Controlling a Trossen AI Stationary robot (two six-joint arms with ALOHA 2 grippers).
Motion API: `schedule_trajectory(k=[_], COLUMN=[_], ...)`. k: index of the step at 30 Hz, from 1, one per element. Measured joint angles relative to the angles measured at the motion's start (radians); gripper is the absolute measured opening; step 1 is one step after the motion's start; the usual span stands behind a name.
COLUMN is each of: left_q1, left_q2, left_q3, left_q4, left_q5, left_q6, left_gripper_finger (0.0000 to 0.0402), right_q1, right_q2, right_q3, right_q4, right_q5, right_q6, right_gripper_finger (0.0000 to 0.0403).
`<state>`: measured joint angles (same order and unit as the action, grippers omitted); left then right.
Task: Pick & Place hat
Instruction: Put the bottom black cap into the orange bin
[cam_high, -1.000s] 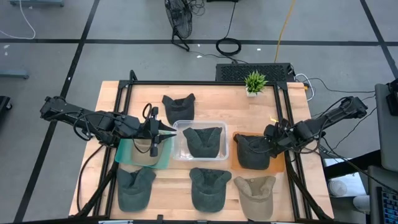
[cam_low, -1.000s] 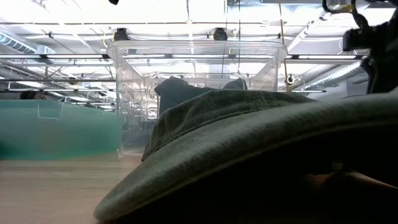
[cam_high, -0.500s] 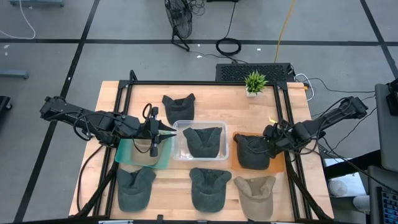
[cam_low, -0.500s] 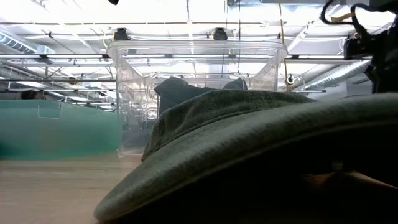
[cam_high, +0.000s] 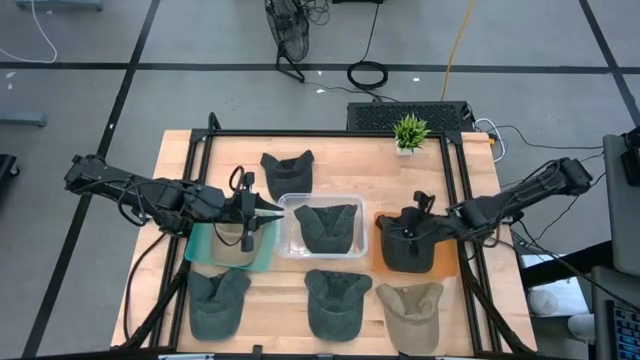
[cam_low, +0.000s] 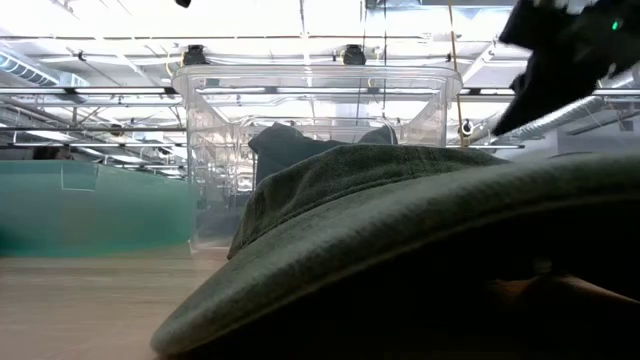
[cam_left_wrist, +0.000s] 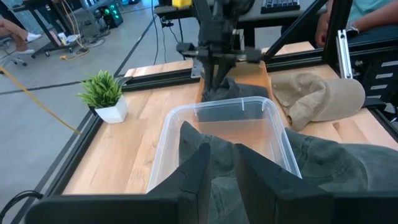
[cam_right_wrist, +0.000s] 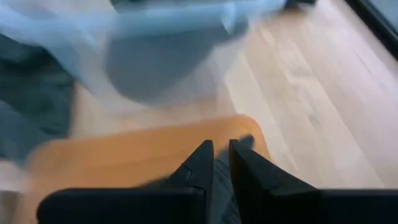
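right pincer (cam_high: 412, 231) over dark hat (cam_high: 402, 247) on orange tray (cam_high: 443, 262), left pincer (cam_high: 272, 209) beside clear bin (cam_high: 322, 198), wooden table (cam_high: 350, 160)

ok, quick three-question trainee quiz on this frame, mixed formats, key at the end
1. True or false: the clear plastic bin holds a dark grey cap.
2. The right gripper is over which? A: teal tray. B: orange tray. C: potted plant.
3. How many caps lie directly on the wooden table, outside any container?
Key: 1 true; 2 B; 3 four.
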<state>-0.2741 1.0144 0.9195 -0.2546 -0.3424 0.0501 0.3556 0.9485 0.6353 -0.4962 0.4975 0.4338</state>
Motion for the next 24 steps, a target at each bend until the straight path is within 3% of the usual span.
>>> schedule_trajectory(k=[7, 14, 22, 24], left_q1=[0.000, 0.000, 0.000, 0.000], left_q2=[0.000, 0.000, 0.000, 0.000], left_q3=[0.000, 0.000, 0.000, 0.000], left_q4=[-0.004, -0.004, -0.003, -0.003], left_q5=[0.000, 0.000, 0.000, 0.000], left_q6=[0.002, 0.001, 0.001, 0.001], left_gripper_finger=[0.0081, 0.0081, 0.0081, 0.0081], right_q1=[-0.068, -0.088, -0.096, -0.100], right_q2=[0.077, 0.084, 0.016, -0.018], right_q3=[-0.067, -0.107, -0.098, -0.090], right_q4=[0.006, 0.072, 0.071, 0.084], right_q5=[-0.009, -0.126, -0.126, -0.080], right_q6=[0.059, 0.064, 0.014, -0.011], right_gripper_finger=[0.0038, 0.0038, 0.0038, 0.0038])
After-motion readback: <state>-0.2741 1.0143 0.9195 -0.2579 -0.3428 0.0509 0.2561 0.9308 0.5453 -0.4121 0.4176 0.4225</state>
